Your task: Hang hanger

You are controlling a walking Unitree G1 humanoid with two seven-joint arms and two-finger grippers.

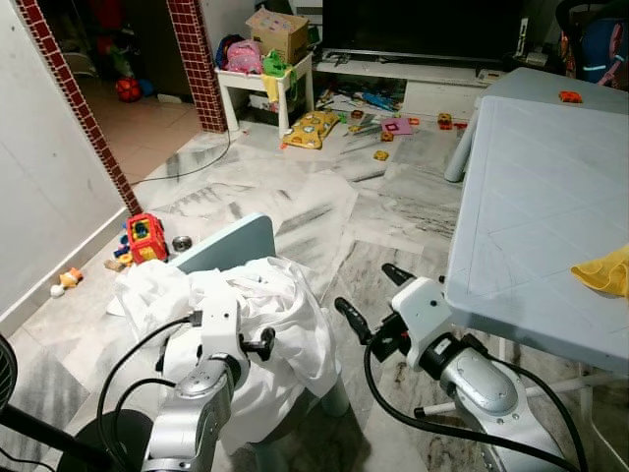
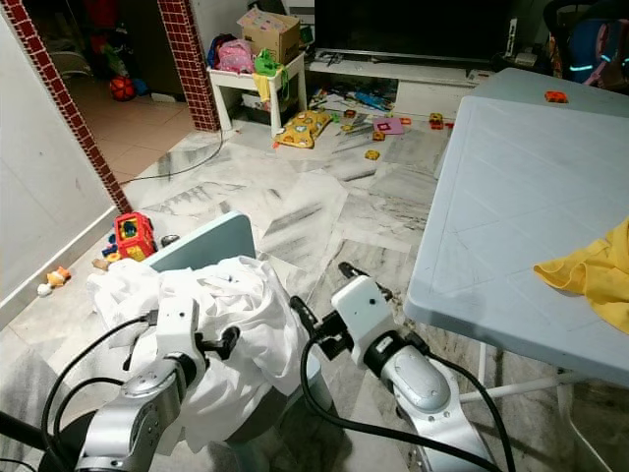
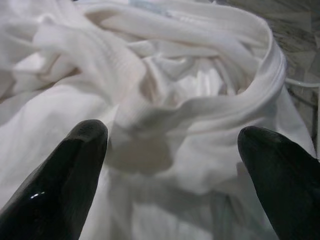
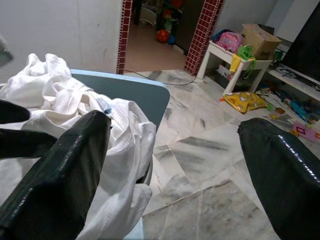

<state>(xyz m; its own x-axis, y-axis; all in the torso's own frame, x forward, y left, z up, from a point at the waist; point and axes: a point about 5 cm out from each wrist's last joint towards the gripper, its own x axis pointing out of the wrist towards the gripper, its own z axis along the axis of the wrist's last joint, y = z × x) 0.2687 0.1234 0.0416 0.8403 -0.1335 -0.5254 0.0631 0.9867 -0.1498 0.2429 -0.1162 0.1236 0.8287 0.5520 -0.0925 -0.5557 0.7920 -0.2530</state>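
Approach step: left claw (image 3: 170,165), fingers spread and empty, hovers over the crumpled white cotton garment (image 1: 265,305). Right claw (image 1: 375,300), open and empty, waits beside it. Next: grip the ribbed collar.

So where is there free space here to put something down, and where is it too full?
The light blue table is mostly bare between the yellow cloth at its near right edge and the small orange toy at its far end. The marble floor beside the table is open. The chair is crowded with white clothes, and scattered toys fill the floor near the TV stand.

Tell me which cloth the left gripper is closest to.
The white cloth heaped on the blue chair; the left gripper hovers over it. The yellow cloth lies on the table.
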